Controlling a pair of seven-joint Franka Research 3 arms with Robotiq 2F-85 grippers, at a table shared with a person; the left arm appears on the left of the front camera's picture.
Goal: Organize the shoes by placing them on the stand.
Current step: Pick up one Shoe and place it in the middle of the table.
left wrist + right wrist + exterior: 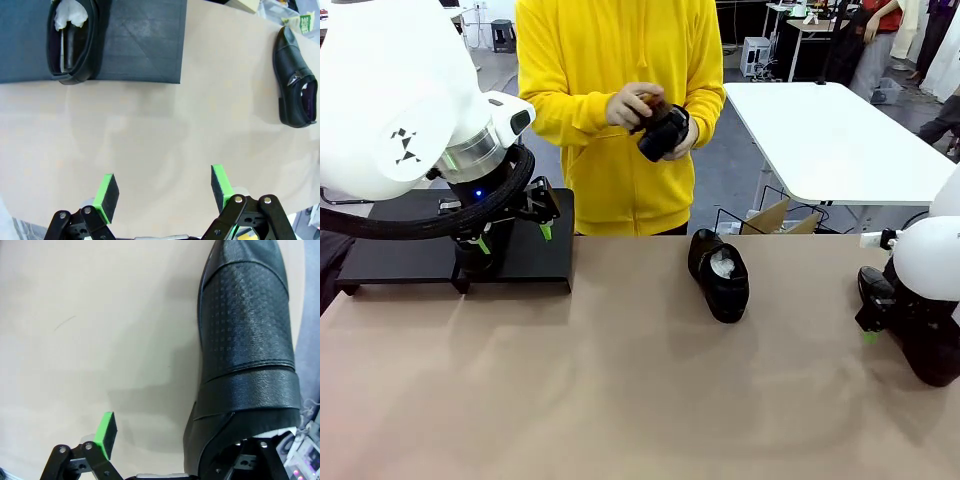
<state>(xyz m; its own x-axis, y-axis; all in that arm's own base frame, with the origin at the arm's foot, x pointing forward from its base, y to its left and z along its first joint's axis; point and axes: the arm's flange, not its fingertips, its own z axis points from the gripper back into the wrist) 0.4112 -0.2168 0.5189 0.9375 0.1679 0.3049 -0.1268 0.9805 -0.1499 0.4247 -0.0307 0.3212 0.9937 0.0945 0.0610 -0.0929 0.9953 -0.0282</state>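
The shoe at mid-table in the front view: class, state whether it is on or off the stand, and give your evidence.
Off. The shoe sits on bare tabletop, well apart from the stand.

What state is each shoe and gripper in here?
Stand shoe: resting on the stand.
Middle shoe: on table, untouched.
Held shoe: in person's hands.
Right shoe: on table, not gripped.
Left gripper: open, empty.
Right gripper: open, one pad clear of right shoe.

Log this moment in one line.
left gripper open, empty; right gripper open astride far-right shoe's side wall; one shoe on stand; middle shoe on table; person's hand holds fourth shoe
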